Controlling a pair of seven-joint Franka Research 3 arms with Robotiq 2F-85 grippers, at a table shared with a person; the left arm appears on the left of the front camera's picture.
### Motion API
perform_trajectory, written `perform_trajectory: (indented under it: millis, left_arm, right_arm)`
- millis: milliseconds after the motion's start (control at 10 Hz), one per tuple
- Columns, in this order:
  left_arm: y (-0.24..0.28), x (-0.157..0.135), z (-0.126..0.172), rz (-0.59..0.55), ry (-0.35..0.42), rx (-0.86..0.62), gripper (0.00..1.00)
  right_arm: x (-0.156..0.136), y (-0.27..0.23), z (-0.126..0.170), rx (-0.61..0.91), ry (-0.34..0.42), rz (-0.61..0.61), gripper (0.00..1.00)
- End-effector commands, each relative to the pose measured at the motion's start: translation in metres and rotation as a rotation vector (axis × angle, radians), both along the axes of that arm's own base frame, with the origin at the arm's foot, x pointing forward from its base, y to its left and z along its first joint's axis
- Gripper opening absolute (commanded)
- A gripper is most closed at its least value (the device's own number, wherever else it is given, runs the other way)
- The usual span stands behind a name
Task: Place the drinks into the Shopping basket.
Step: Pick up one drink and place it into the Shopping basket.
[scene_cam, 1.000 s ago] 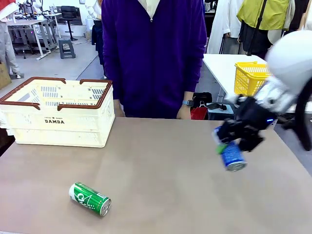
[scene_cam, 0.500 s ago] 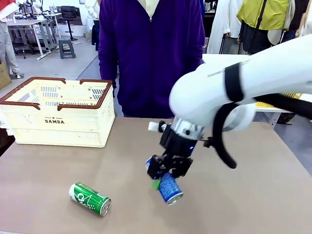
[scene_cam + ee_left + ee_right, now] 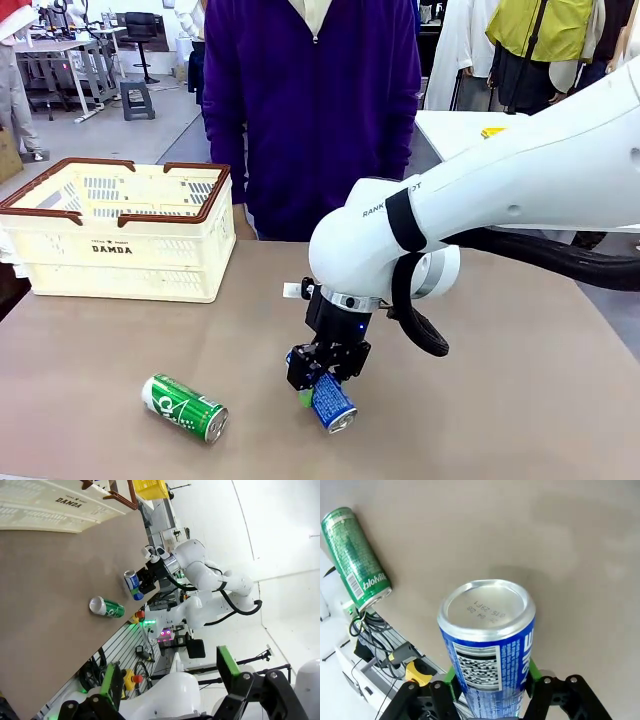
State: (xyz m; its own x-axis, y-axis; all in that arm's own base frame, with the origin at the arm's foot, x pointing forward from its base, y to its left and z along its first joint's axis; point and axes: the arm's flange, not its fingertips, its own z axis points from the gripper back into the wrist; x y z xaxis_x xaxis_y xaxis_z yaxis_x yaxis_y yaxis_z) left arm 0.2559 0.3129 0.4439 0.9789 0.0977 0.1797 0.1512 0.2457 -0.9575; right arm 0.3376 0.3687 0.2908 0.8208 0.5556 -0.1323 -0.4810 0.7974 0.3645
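The right claw (image 3: pixel 320 384) squeezes the blue can (image 3: pixel 334 404), tilted, low over the tabletop (image 3: pixel 500 390); the green can (image 3: pixel 185 407) lies on its side nearby; the Shopping basket (image 3: pixel 120 262) sits far back, well apart; the left claw (image 3: pixel 167 671) is wide open.

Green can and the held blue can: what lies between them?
Nothing: in the front view, only bare table lies between the green can and the blue can that the right gripper holds.

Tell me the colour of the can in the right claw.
Blue can, white lettering, silver end; best in the right wrist view.
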Motion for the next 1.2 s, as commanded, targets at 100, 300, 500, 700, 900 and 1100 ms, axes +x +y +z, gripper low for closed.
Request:
perform_trajectory:
  millis: [100, 300, 500, 700, 900, 1100]
  left_arm:
    - [0.0018, 0.0004, 0.0032, 0.004, -0.012, -0.018, 1.00]
    - [0.0018, 0.0004, 0.0032, 0.004, -0.012, -0.018, 1.00]
    - [0.0018, 0.0004, 0.0032, 0.004, -0.012, -0.018, 1.00]
    - [0.0018, 0.0004, 0.0032, 0.004, -0.012, -0.018, 1.00]
    - [0.0018, 0.0004, 0.0032, 0.004, -0.012, -0.018, 1.00]
    - [0.0018, 0.0004, 0.0032, 0.004, -0.012, -0.018, 1.00]
  right_arm:
    - [0.0051, 0.0045, 0.0047, 0.009, -0.018, -0.044, 1.00]
    - [0.0048, 0.0045, 0.0039, -0.006, -0.022, -0.052, 1.00]
    - [0.0051, 0.0035, 0.0045, -0.006, -0.027, -0.060, 1.00]
    - [0.0055, 0.0026, 0.0040, -0.013, -0.029, -0.063, 1.00]
    - [0.0044, 0.0027, 0.0021, -0.024, -0.028, -0.060, 1.00]
    - [0.0029, 0.0021, 0.0024, -0.024, -0.029, -0.058, 1.00]
